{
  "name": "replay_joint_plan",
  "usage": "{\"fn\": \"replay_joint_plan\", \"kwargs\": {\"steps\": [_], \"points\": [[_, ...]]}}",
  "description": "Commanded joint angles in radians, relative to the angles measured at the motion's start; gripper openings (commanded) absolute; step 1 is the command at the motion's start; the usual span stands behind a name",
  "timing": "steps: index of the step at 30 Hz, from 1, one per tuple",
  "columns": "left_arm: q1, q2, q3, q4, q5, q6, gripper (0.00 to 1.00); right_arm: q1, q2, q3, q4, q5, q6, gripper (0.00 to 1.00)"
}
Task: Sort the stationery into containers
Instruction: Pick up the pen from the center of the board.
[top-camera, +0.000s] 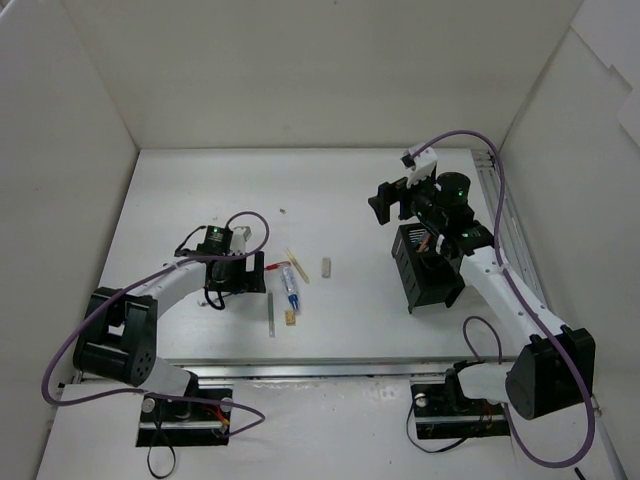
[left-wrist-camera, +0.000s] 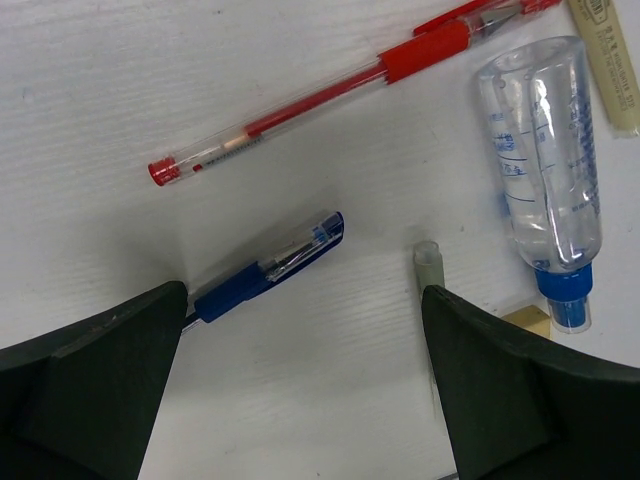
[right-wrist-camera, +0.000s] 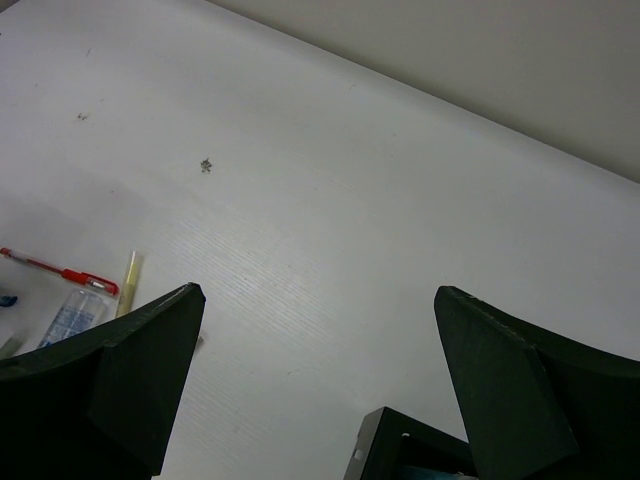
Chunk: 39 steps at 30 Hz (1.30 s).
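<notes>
My left gripper is open and empty, low over the table, also seen in the top view. A blue pen lies by its left finger and a grey pen by its right finger. Beyond lie a red pen, a clear blue-capped tube, a beige stick and a beige eraser. My right gripper is open and empty, raised just past the black organiser box, whose corner shows below it. The white slotted box is out of view.
A small grey block lies alone right of the pile. The grey pen points toward the near edge. White walls enclose the table on three sides. A rail runs along the right side behind the organiser.
</notes>
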Motion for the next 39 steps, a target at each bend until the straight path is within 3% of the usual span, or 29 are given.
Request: {"fn": "replay_joint_plan", "kwargs": {"steps": [1,8,15,27,29,31,37,39], "points": [[-0.022,-0.036,0.003,-0.052,-0.073,-0.076,1.0,-0.006,-0.037,0.008,0.089,-0.019,0.019,0.98],[-0.131,-0.027,0.017,-0.15,-0.198,-0.153,0.98,-0.006,-0.036,0.006,0.09,-0.015,0.044,0.98],[-0.157,-0.036,0.011,-0.147,-0.244,-0.171,0.75,-0.006,-0.033,0.012,0.081,-0.004,0.068,0.98],[-0.188,-0.045,0.002,-0.134,-0.277,-0.176,0.47,-0.007,-0.054,0.009,0.064,0.048,0.074,0.98],[-0.2,-0.031,0.014,-0.145,-0.291,-0.177,0.36,-0.006,-0.057,0.008,0.063,0.051,0.073,0.98],[-0.215,-0.019,0.025,-0.156,-0.3,-0.179,0.34,-0.006,-0.062,0.009,0.055,0.062,0.073,0.98],[-0.257,0.052,0.081,-0.214,-0.418,-0.197,0.02,-0.02,-0.076,0.005,0.049,0.071,0.071,0.98],[-0.257,0.052,0.085,-0.214,-0.419,-0.196,0.0,-0.026,-0.079,0.003,0.047,0.071,0.073,0.98]]}}
